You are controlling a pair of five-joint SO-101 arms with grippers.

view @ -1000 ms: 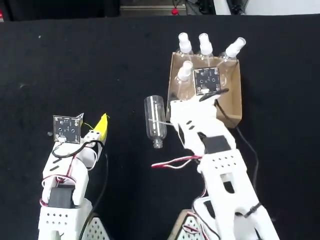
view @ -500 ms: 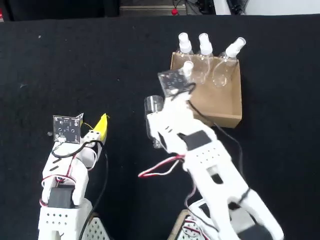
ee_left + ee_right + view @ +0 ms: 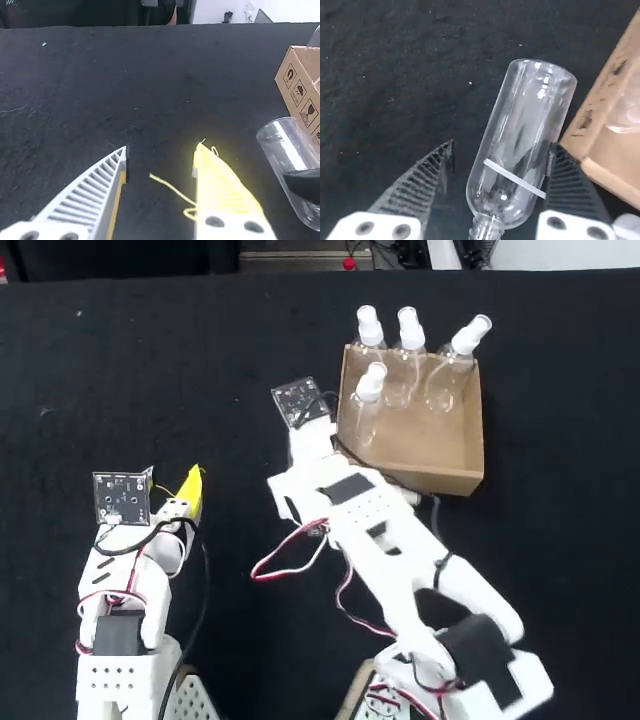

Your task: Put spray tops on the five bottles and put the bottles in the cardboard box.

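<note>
Clear capless bottle by box | right hand wide astride it, left hand wide, empty | step: grasp | next: close squarely.

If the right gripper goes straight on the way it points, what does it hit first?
Most likely the clear bottle lying on the table, which sits between the right gripper's open fingers.

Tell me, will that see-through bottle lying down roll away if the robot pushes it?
The bottle is round and lies on its side on the table, so a push would probably roll it. It looks empty, so likely light. Its smooth wall might slip in the right gripper, open around it.
</note>
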